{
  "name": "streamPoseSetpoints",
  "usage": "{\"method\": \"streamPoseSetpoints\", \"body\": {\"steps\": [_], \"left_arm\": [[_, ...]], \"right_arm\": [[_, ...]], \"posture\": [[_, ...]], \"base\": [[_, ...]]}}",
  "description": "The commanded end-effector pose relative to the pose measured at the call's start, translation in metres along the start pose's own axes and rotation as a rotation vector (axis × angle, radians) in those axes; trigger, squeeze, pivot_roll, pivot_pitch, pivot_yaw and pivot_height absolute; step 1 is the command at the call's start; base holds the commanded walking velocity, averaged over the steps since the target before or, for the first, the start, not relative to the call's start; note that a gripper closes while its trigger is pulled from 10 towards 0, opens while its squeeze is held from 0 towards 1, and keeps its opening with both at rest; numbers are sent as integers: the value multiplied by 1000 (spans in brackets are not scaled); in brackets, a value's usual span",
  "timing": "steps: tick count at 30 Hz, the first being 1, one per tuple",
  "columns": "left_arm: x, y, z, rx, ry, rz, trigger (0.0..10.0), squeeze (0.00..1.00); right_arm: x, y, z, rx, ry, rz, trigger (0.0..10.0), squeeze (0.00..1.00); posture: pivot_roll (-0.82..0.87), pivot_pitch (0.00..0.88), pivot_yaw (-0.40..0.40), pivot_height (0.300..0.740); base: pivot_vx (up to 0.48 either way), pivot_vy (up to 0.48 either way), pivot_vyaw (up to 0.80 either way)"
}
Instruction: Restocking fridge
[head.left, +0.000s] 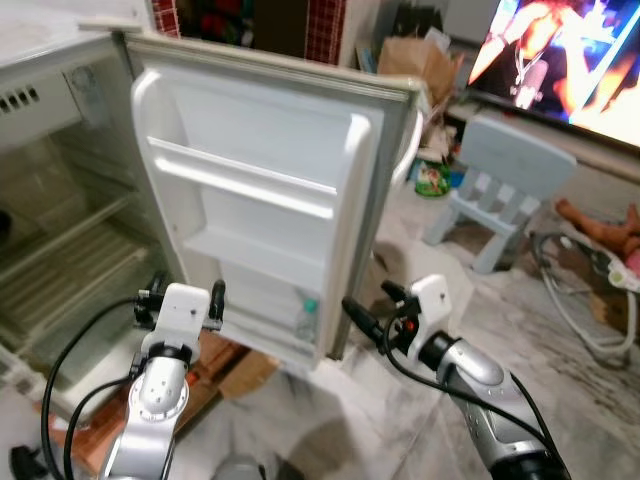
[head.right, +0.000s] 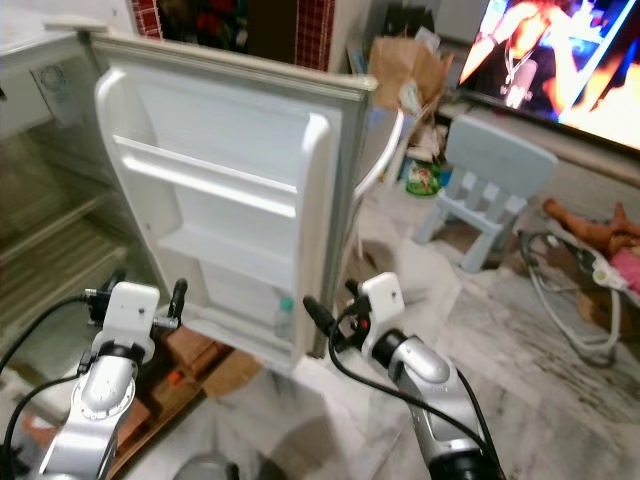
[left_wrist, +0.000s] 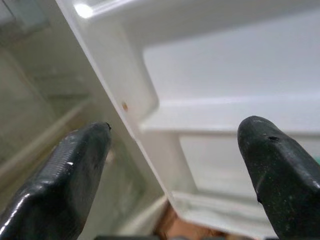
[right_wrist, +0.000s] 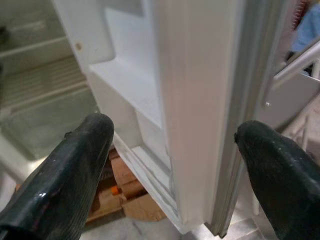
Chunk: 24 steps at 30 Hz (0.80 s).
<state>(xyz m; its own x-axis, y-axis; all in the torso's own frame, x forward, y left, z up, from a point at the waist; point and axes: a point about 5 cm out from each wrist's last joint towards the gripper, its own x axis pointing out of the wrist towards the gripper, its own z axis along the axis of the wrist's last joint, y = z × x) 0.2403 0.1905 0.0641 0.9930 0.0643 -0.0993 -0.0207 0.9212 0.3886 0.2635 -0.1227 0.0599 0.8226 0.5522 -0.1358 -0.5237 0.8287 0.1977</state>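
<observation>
- The fridge (head.left: 60, 200) stood open, its door (head.left: 270, 190) swung wide toward the robot, inner racks facing the camera.
- A small bottle (head.left: 307, 318) stood upright in the lowest door rack (head.left: 265, 330), near the door's free edge (the rest of the door shelves looked bare).
- The left tool (head.left: 182, 296) hovered low, in front of the door's hinge side, its two fingers spread wide apart and holding nothing; its wrist view looked between the fingers at the hinge-side corner of the door liner.
- The right tool (head.left: 365, 312) sat just beside the door's free edge, also spread open and empty; in its wrist view the door's edge stood between the two fingers (right_wrist: 65, 175).
- The bottle lay between the two tools, clearly nearer the right one, its long axis vertical.
- Judging by this, the right arm was better placed for anything at the door edge or lower rack; no item to stock was held yet.
- A blue chair (head.left: 500, 190) and a TV (head.left: 570, 60) stood beyond, well apart.
</observation>
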Motion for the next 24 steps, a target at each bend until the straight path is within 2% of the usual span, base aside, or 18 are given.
{"method": "streamPoseSetpoints", "body": {"steps": [1,2,3,4,6,8,11,17,24], "left_arm": [[3,-4,2,-7,-12,-15,10000,0],[3,-4,1,-20,-5,-22,10000,0],[3,-4,1,-20,-5,-22,10000,0],[4,-3,-2,-26,6,-14,10000,0],[6,0,-4,-21,7,0,10000,0],[10,10,-4,-44,21,61,10000,0],[11,16,-6,-39,44,79,10000,0],[9,15,-11,-21,65,65,10000,0],[4,5,-16,-21,94,15,10000,0]], "right_arm": [[-3,-14,6,-24,-32,-85,10000,0],[-3,-18,9,-25,-60,-144,10000,0],[-3,-18,9,-25,-60,-144,10000,0],[-2,-22,13,-17,-95,-211,10000,0],[-2,-25,18,-24,-125,-252,10000,0],[-1,-30,26,-44,-165,-309,10000,0],[2,-35,34,-34,-201,-365,10000,0],[7,-38,43,-20,-232,-402,10000,0],[10,-37,44,-20,-250,-421,10000,0]], "posture": [[140,0,-85,740],[136,0,-81,740],[136,0,-81,740],[134,0,-76,740],[134,0,-65,740],[129,0,-48,740],[125,0,-40,740],[129,0,-35,740],[122,0,-5,740]], "base": [[0,-480,0],[0,0,0],[0,0,0],[0,0,0],[0,0,0],[0,0,781],[0,0,781],[0,0,774],[0,0,763]]}}
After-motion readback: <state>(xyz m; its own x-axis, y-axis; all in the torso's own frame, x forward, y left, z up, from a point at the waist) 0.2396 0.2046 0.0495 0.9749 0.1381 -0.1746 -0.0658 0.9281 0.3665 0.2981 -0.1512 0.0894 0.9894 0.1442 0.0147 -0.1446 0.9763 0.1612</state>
